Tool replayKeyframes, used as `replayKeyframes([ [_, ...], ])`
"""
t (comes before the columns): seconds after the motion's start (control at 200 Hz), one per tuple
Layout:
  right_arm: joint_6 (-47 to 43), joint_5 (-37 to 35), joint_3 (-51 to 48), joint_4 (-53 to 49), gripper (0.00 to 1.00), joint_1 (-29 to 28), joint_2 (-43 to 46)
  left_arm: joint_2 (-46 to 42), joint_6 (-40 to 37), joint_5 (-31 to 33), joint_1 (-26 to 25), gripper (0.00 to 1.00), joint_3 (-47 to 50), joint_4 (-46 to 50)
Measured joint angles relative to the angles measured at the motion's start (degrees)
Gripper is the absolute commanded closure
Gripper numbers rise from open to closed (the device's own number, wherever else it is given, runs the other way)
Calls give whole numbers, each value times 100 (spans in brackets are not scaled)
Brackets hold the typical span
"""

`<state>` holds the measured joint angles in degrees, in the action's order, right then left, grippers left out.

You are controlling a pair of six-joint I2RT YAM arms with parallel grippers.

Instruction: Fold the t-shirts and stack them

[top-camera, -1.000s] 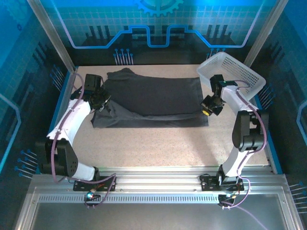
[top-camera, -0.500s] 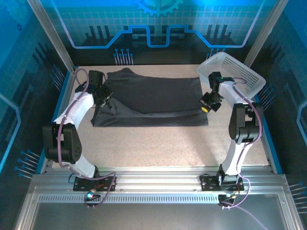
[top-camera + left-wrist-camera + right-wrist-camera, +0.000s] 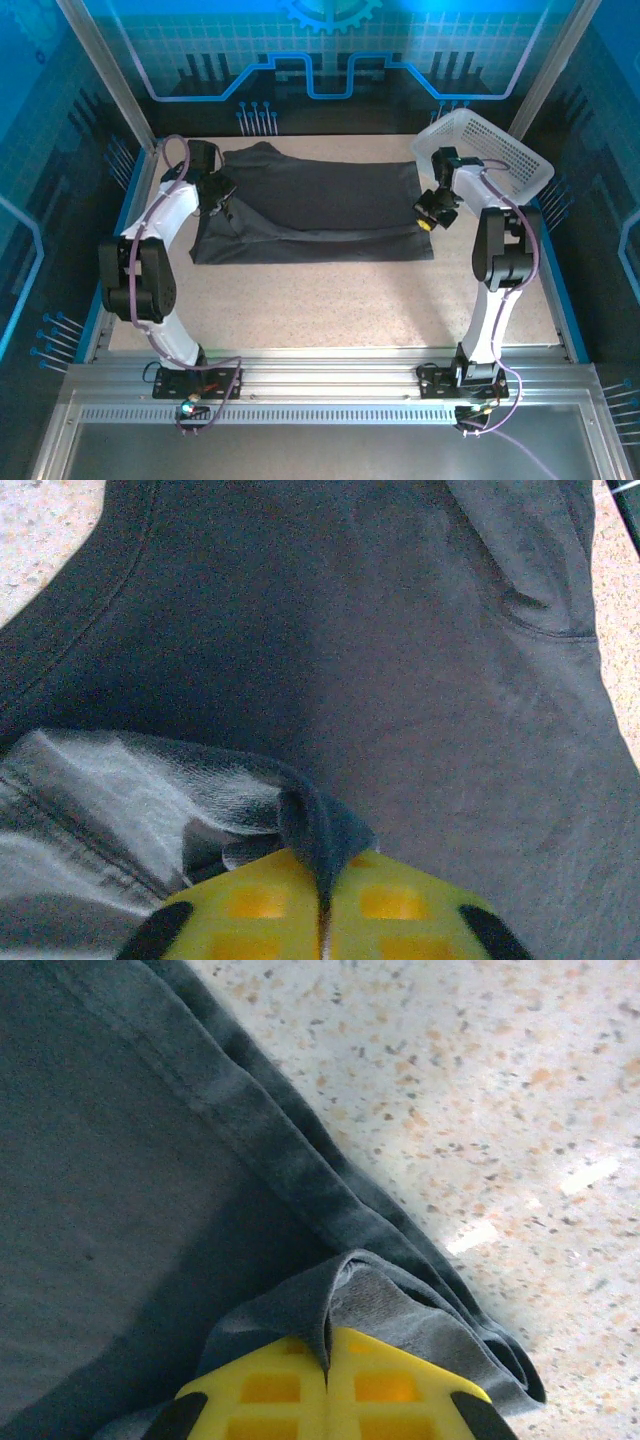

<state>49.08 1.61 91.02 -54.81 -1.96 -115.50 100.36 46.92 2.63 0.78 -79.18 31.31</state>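
Your t-shirt (image 3: 320, 205) lies spread across the far half of the worktop (image 3: 330, 300), with its right end just beside the white basket (image 3: 505, 150) in the far right corner. The left gripper (image 3: 218, 193) is nipped narrow on a ridge of cloth at the shirt's left end. The right gripper (image 3: 432, 212) is pinched tight on the hem corner at the right end.

The step in hand looks like carrying a fold across the shirt. Move both ends together at one height and one pace, because if one arm leads, the fold line will likely skew. Lift only enough to clear the layer beneath, and let go only once the edge lies flat.

The overhead view gives you the whole outline and the slack ridge running along the near side. The left wrist view adds a thin pleat caught between the yellow pads (image 3: 260, 905), with paler crumpled cloth bunched to their left. The right wrist view shows the doubled hem (image 3: 260, 1150) and bare speckled worktop just past it.
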Motion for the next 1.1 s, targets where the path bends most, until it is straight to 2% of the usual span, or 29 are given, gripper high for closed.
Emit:
replayKeyframes([
  [0.03,-39,33,61,-2,75,13,-59,70,-44,-20,28,37,-61,2],
  [0.075,-85,37,87,42,62,35,-90,146,-72,-42,72,29,-142,20],
  [0.125,-208,31,85,39,51,72,-83,173,-83,-55,133,28,-199,55],
  [0.21,-337,31,42,46,46,153,35,72,-140,-55,236,31,-177,166],
  [0.31,-531,-2,-162,42,48,199,361,-398,-46,-55,356,43,308,162],
  [0.46,-750,-28,-872,131,69,94,1137,-1233,212,-166,433,63,1408,166],
  [0.54,-837,-24,-1222,219,82,-61,1338,-1237,455,-299,439,76,1799,129],
  [0.6,-822,-22,-1397,275,86,-225,1320,-1056,577,-391,470,83,1941,127],
  [0.735,-822,-28,-1530,348,84,-518,1047,-424,767,-455,660,84,1941,15],
  [0.885,-846,-142,-1425,372,78,-549,461,251,907,-448,857,83,1744,0],
  [0.965,-922,-170,-1207,249,77,-549,87,284,1043,-444,866,82,1668,70],
  [1.1,-981,-184,-1086,190,71,-549,13,74,1322,-435,866,82,2013,-140],
])
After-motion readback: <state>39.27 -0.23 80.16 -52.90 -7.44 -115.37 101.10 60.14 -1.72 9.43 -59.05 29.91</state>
